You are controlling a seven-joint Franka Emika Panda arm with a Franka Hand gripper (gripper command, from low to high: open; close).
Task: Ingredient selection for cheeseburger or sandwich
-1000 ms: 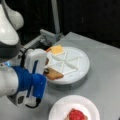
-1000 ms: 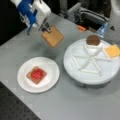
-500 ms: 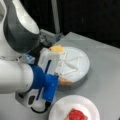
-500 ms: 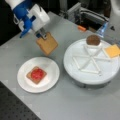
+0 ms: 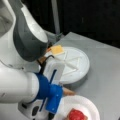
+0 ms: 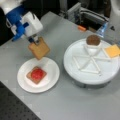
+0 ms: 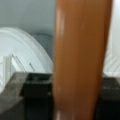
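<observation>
My gripper [image 6: 35, 42] is shut on a tan-brown toast square [image 6: 39, 49], which hangs tilted just above the far rim of the white paper plate [image 6: 51, 79]. On that plate lies the sandwich [image 6: 36, 75], a toast square with a red disc on top. The wrist view shows the held toast [image 7: 80, 57] edge-on between the black fingers [image 7: 35, 91]. In a front view only a corner of the held toast [image 5: 68, 92] pokes out from behind the arm, above the plate [image 5: 85, 103] with the red disc [image 5: 76, 115].
A round white divided tray [image 6: 82, 72] stands at a front view's right, holding a dark brown disc [image 6: 93, 40] and a yellow square [image 6: 112, 50]. The yellow square [image 5: 57, 50] also shows on the tray [image 5: 80, 67]. Equipment and an orange item [image 6: 81, 28] sit at the table's far edge.
The gripper has carried the toast square down and closer to the paper plate, with the arm swinging further over the table. The pieces on the tray and plate have not moved.
</observation>
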